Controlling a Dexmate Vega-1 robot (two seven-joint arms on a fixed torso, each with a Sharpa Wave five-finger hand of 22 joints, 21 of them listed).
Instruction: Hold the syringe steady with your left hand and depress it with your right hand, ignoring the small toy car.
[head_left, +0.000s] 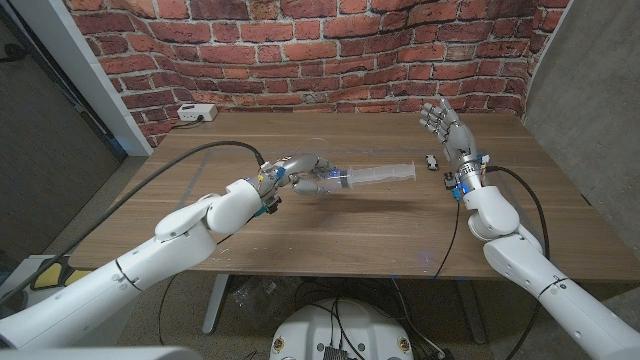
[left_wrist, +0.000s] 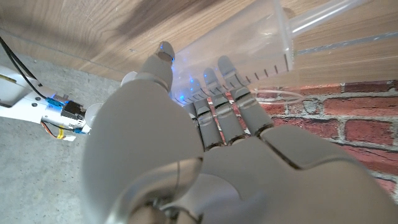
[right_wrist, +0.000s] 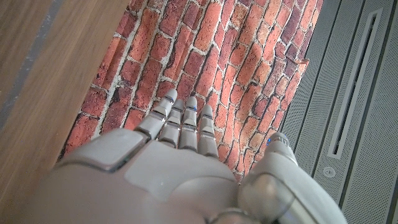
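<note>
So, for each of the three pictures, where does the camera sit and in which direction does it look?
Head view: on the robot's head, looking down over the wooden table to the brick wall; both arms show, the left hand holding the syringe, the right hand raised and open.
Left wrist view: along the palm of the left hand, whose fingers wrap the syringe.
Right wrist view: along the palm of the right hand, towards the brick wall.
Shared: head and left wrist views both show the held syringe.
</note>
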